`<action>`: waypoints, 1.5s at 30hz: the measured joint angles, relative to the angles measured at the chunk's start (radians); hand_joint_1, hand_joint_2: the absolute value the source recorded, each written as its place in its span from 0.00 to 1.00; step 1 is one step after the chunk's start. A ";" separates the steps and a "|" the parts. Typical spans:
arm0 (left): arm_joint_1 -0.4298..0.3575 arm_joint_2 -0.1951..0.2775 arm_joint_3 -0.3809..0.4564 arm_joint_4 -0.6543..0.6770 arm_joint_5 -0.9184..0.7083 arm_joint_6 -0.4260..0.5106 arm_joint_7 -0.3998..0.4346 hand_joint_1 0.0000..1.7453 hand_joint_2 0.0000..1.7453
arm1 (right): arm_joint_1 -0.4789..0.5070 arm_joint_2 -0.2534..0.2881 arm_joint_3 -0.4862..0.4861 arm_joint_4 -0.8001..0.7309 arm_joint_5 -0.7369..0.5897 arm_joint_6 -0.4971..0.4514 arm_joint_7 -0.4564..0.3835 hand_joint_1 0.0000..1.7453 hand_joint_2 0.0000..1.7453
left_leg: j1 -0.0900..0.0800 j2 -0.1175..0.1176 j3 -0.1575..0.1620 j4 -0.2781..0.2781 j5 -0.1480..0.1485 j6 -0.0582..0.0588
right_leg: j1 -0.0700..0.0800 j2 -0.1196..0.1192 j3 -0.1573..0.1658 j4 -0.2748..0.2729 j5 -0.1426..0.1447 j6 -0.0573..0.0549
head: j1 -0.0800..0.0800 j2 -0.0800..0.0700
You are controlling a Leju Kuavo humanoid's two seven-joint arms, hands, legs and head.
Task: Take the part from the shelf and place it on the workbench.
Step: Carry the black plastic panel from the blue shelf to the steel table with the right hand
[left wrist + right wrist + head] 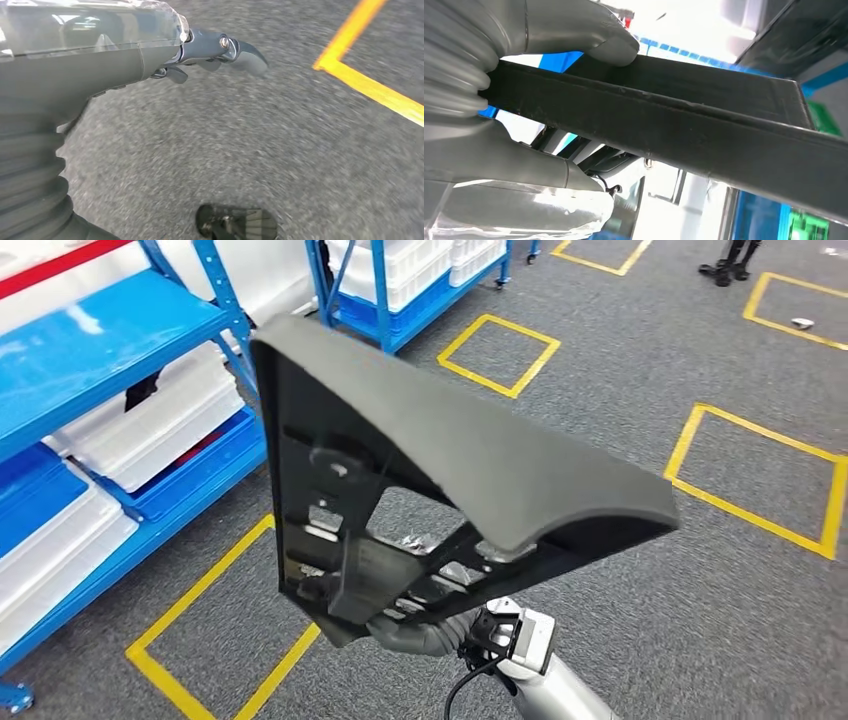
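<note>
A large dark triangular part [450,460] with a felt-covered face and a ribbed plastic frame fills the middle of the head view, held up above the carpet. My right hand [415,625] grips its lower edge from below. In the right wrist view the thumb [589,35] presses on one side of the part's black edge [704,135] and the hand [519,165] wraps the other side. My left hand [200,52] hangs over the grey carpet with nothing in it, its fingers open and extended.
Blue shelves [90,350] with white bins [150,425] stand at the left, another blue rack [410,280] at the back. Yellow tape squares [760,480] mark the grey carpet. A person's dark shoes and legs are far right at the back.
</note>
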 joint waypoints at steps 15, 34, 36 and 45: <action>-0.002 0.023 -0.005 0.000 -0.018 -0.009 -0.021 0.00 1.00 | 0.072 -0.078 -0.127 -0.070 0.078 -0.086 0.000 0.97 1.00 | -0.008 0.129 0.026 -0.054 0.004 0.027 | -0.014 -0.132 -0.028 0.058 -0.026 0.052 | 0.001 0.000; 0.006 0.053 0.027 -0.001 0.011 -0.024 -0.004 0.00 1.00 | 0.161 -0.217 -0.176 -0.215 0.163 -0.114 0.000 0.97 1.00 | -0.002 -0.008 0.014 -0.034 -0.007 0.008 | -0.010 0.032 -0.015 0.005 0.002 0.033 | 0.000 0.000; 0.000 0.053 0.027 -0.001 0.003 -0.027 -0.005 0.00 1.00 | 0.174 -0.220 -0.176 -0.225 0.161 -0.101 0.000 0.97 1.00 | -0.001 0.011 0.018 -0.042 0.001 0.022 | -0.011 0.020 -0.021 0.011 -0.002 0.044 | 0.000 0.000; -0.006 0.050 0.042 -0.001 0.023 -0.039 0.035 0.00 1.00 | 0.175 -0.220 -0.166 -0.220 0.143 -0.043 0.000 0.97 1.00 | -0.007 0.116 0.018 -0.048 0.003 0.035 | -0.020 -0.114 -0.060 0.137 -0.058 0.059 | 0.001 0.000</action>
